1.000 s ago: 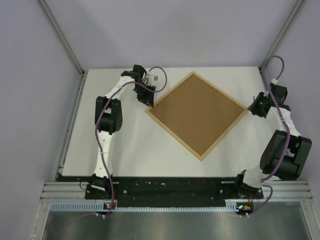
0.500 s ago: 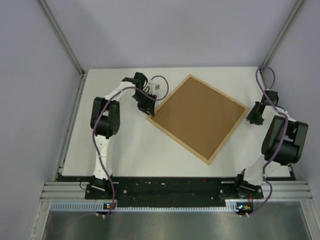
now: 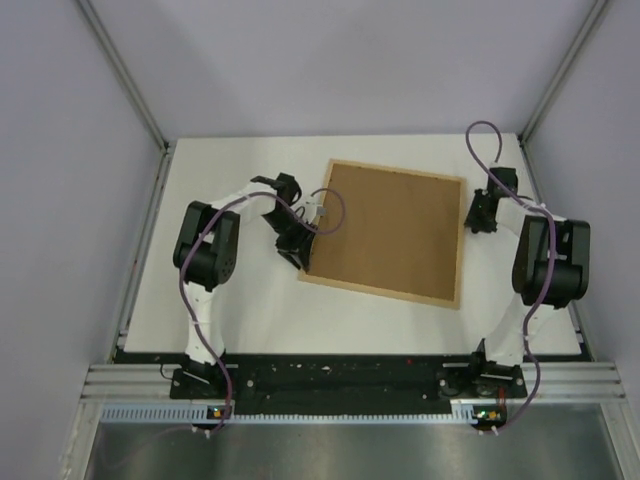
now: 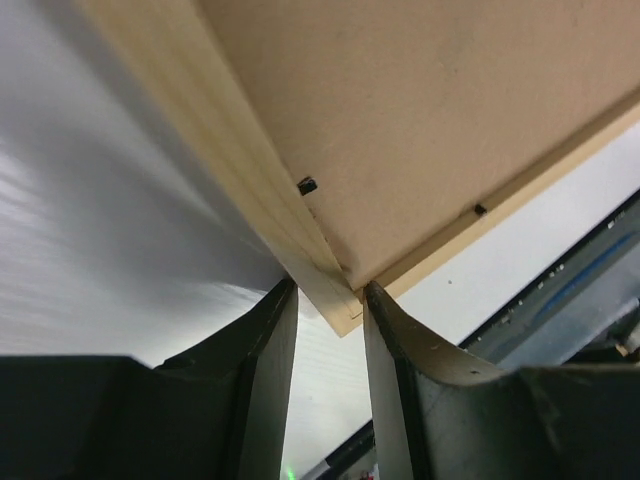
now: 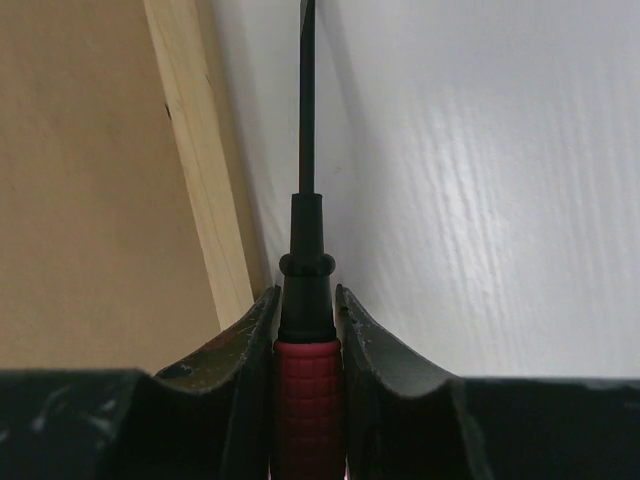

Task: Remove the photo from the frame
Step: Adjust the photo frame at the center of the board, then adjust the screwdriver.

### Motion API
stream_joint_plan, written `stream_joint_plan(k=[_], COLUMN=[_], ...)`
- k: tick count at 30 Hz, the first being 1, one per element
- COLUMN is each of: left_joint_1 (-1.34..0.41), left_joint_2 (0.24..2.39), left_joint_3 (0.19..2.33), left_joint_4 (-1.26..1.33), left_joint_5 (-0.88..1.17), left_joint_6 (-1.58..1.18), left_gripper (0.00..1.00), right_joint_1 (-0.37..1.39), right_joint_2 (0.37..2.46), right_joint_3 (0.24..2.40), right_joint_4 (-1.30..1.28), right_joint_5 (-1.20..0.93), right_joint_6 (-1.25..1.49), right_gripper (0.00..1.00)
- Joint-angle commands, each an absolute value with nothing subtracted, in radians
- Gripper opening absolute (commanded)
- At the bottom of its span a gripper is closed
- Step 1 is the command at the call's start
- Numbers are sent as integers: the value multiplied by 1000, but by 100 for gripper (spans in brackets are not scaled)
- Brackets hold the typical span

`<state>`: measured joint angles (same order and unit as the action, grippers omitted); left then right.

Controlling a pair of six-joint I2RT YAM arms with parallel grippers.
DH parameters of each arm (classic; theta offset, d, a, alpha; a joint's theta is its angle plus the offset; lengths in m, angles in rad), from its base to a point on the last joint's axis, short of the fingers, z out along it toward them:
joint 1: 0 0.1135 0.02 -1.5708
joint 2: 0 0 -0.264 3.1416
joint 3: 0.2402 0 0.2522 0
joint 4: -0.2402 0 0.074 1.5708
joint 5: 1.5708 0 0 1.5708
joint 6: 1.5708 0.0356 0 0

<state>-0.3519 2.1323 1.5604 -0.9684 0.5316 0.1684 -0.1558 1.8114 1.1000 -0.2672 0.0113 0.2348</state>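
Note:
The frame (image 3: pixel 461 240) lies face down on the white table, its brown backing board (image 3: pixel 388 230) facing up. The photo is hidden beneath the board. My left gripper (image 3: pixel 297 255) is at the frame's near-left corner. In the left wrist view that pale wood corner (image 4: pixel 335 300) is pinched between the fingertips of the left gripper (image 4: pixel 328 290). Two small black tabs (image 4: pixel 307 185) sit along the board's edge. My right gripper (image 3: pixel 478 215) is beside the frame's right rim (image 5: pixel 205 180), shut on a red-handled tool (image 5: pixel 307 385) whose black shaft (image 5: pixel 307 120) points along the rim over the table.
Bare white tabletop (image 3: pixel 240 310) surrounds the frame. A black rail (image 3: pixel 340 375) runs along the near edge by the arm bases. Grey walls and metal corner posts (image 3: pixel 125 75) close in the left, back and right sides.
The frame has turned counter-clockwise from a diamond to nearly square with the table. My left gripper swung nearer with its corner. My right gripper moved slightly inward and lower.

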Motion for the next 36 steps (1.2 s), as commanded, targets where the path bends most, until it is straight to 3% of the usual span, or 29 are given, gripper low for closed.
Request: stream_joint_plan(k=[1,7,11,18,23,26,31,36], left_joint_1=[-403,-336,-240,-189,-187,-187,-205,-268], left_joint_2=[2092,2025,1996,1977,1999,1999,2005,2031], left_joint_3=[1465,1488,1630,1868,1943,1956,1979,2017], left_joint_4=[-989,-965,-1000,-1009,-974,-931,-888,-1011], left_joint_5=[592,569,606,715,814,920,1046,1107], left_joint_6=[227,190,210,299,327,316,310,431], left_gripper=[38,38,42,69,83,98,98,98], right_joint_1=[-83,-81,-81,-60,60,132,239,311], right_joint_2=[1862,1741,1620,1687,1769,1770,1772,1775], right_joint_3=[1170,1183,1221,1433,1523,1537,1546,1523], right_joint_4=[-268,-276,-320,-596,-768,-824,-928,-957], right_joint_5=[-74,-3,-176,-797,-952,-1040,-1132,-1187], right_joint_6=[245,180,68,-115,-294,-354,-463,-499], right_gripper=[0,0,0,0,0,0,0,0])
